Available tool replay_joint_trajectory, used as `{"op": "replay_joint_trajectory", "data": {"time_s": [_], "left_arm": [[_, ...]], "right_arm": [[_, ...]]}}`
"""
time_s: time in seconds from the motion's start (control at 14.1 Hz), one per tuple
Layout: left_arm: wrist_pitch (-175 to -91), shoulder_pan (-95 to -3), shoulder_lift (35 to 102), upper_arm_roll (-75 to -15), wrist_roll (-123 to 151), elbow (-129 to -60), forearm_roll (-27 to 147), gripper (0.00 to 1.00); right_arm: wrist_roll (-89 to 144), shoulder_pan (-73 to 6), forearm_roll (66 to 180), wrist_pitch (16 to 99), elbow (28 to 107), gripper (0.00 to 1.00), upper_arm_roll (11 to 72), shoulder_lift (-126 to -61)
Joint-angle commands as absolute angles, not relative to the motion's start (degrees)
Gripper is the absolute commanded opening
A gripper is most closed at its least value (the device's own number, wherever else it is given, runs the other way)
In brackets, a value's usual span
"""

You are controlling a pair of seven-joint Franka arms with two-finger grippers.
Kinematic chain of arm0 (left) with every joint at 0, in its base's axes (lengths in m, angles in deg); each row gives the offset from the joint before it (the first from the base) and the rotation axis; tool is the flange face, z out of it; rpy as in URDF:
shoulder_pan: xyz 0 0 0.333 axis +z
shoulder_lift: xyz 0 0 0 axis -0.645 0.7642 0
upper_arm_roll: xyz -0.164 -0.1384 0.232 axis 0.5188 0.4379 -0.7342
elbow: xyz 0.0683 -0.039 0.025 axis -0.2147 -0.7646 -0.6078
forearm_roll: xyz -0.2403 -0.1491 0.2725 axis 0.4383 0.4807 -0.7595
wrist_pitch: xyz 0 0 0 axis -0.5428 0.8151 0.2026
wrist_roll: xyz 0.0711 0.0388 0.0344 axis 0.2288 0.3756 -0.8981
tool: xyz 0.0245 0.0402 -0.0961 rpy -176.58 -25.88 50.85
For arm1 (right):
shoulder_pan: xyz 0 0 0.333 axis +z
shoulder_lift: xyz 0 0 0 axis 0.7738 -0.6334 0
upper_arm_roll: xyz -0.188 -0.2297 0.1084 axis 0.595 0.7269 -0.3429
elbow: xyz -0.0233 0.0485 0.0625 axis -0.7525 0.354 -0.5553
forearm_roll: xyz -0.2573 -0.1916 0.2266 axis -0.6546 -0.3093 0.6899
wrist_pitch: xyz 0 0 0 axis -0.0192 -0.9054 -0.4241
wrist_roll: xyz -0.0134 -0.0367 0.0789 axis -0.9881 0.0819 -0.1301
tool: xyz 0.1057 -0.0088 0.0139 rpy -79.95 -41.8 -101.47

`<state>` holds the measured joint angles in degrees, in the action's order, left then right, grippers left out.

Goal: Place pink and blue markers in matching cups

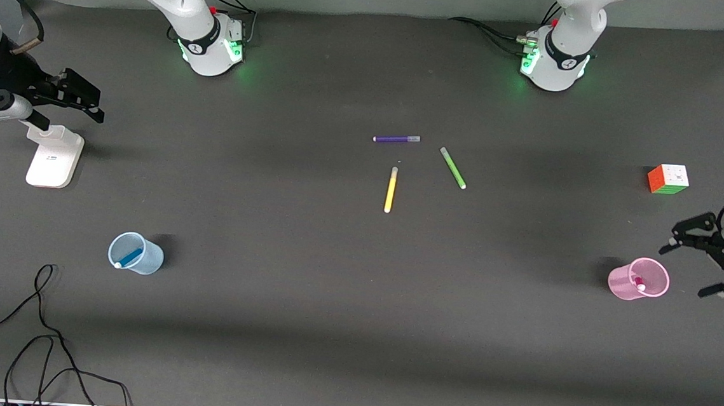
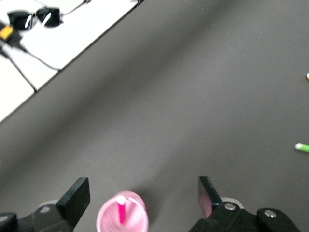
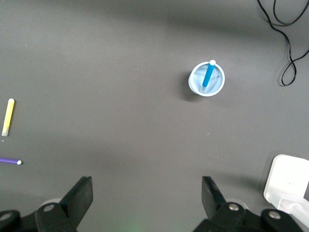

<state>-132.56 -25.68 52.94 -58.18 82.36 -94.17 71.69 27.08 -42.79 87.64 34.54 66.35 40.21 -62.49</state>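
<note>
The pale blue cup [image 1: 149, 263] stands toward the right arm's end of the table, with the blue marker [image 1: 131, 256] leaning inside it. The pale pink cup [image 1: 619, 283] stands toward the left arm's end, with the pink marker [image 1: 638, 285] inside it. My left gripper [image 1: 682, 272] is open and empty, beside the pink cup. Its wrist view shows the pink cup [image 2: 133, 223] and pink marker [image 2: 120, 213] between its open fingers [image 2: 77, 195]. My right gripper [image 1: 100, 107] is open and empty, up near the table's end. Its wrist view shows the blue cup [image 3: 196, 84] holding the blue marker [image 3: 208, 76].
A purple pen [image 1: 396, 139], a yellow pen [image 1: 391, 190] and a green pen [image 1: 453, 168] lie at mid-table. A colour cube [image 1: 668, 179] sits near the left arm's end. A white stand [image 1: 54, 156] is under the right gripper. Black cables [image 1: 40, 333] trail nearest the front camera.
</note>
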Motion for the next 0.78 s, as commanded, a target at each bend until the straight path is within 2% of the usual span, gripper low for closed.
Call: {"op": "replay_joint_trajectory", "data": {"time_s": [0.0,0.28,0.5,0.71], "left_arm": [[-125.2,-30.0,50.6,-59.0,62.0,-91.0,64.6,1.0],[-113.1,-35.2,51.2,-59.0,40.0,-83.5,56.6,1.0],[-110.0,-38.2,51.4,-58.9,30.8,-82.5,53.9,1.0],[-99.5,-42.8,51.4,-58.9,22.3,-79.1,50.6,1.0]], "right_arm": [[25.9,-44.0,87.9,36.9,68.1,1.0,39.8,-62.0],[26.1,-44.5,87.3,35.4,68.8,1.0,39.3,-62.0],[24.3,-43.8,86.9,36.0,68.8,1.0,39.2,-61.8],[22.3,-43.8,86.7,38.0,68.8,1.0,38.8,-62.0]]}}
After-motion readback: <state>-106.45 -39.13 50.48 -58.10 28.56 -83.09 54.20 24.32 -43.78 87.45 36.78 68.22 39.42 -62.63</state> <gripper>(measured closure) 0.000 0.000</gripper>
